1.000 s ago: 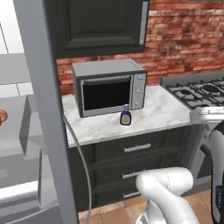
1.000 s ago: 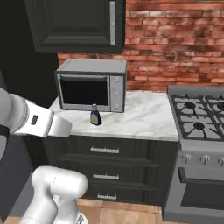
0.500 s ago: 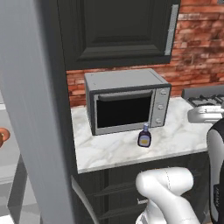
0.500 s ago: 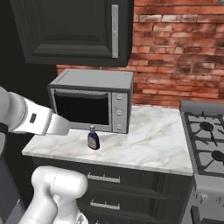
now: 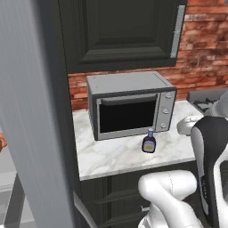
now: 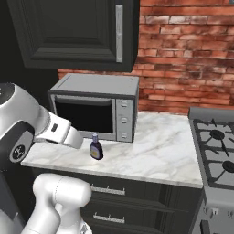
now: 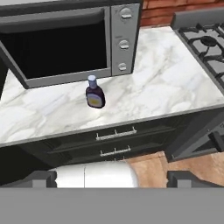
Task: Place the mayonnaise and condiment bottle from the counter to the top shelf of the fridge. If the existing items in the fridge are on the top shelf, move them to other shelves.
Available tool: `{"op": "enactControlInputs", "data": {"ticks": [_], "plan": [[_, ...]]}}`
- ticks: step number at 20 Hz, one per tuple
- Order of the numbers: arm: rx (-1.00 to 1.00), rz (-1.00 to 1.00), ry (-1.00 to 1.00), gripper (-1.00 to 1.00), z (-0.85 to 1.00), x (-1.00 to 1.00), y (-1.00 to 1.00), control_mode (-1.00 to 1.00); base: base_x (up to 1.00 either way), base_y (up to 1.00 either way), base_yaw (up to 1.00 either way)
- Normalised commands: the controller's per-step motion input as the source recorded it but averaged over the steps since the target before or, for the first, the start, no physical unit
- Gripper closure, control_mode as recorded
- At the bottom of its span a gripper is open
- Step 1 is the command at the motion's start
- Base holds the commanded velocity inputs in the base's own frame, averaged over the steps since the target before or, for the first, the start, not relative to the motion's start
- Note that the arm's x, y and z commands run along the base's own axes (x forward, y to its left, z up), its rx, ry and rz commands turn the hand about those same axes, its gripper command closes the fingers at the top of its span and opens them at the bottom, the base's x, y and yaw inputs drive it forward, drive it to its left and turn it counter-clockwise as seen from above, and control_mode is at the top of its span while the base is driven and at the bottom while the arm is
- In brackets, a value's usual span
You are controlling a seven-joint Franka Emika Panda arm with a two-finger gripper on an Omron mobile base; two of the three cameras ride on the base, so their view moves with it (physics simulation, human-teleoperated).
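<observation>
The condiment bottle point(image 5: 149, 142) point(image 6: 96, 147) point(image 7: 94, 94) is small, dark and narrow-necked with a bluish cap. It stands upright on the white marble counter point(image 5: 111, 156) point(image 6: 155, 146) point(image 7: 153, 87), just in front of the right part of the microwave's door. My gripper point(image 7: 112, 180) hangs back from the counter's front edge, well short of the bottle. Its fingertips point(image 7: 43, 178) stand wide apart, open, with nothing between them. The fridge point(image 5: 35, 111) shows as a tall grey panel on the left. The mayonnaise and the top shelf are out of view.
A grey microwave point(image 5: 129, 107) point(image 6: 93, 107) sits at the back of the counter under a dark wall cabinet point(image 6: 73, 32). A gas stove point(image 6: 212, 146) point(image 7: 201, 39) adjoins the counter on the right. Dark drawers point(image 7: 113, 140) lie below. A terracotta sliver point(image 5: 1, 142) shows at the left edge.
The whole picture has shifted: the base has driven closer to the counter, so microwave and bottle look larger and the fridge interior has slid out on the left. The bottle stays put.
</observation>
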Motion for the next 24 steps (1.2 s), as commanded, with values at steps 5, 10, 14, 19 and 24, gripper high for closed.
{"op": "enactControlInputs", "data": {"ticks": [5,10,14,19,24], "plan": [[0.13,0.0,0.01,-1.0,-0.83,0.64,0.0,-1.0,0.0,0.0,0.0],[0.05,0.0,0.0,-1.0,-0.51,0.75,0.19,-1.0,0.0,0.0,0.0],[0.0,0.0,0.0,-1.0,-0.34,0.68,0.31,-1.0,0.0,0.0,0.0],[0.0,0.0,0.05,-1.0,-0.53,0.23,0.07,-1.0,0.0,0.0,0.0],[0.0,-0.02,0.0,-1.0,-0.31,0.15,0.0,-1.0,0.0,0.0,0.0]]}}
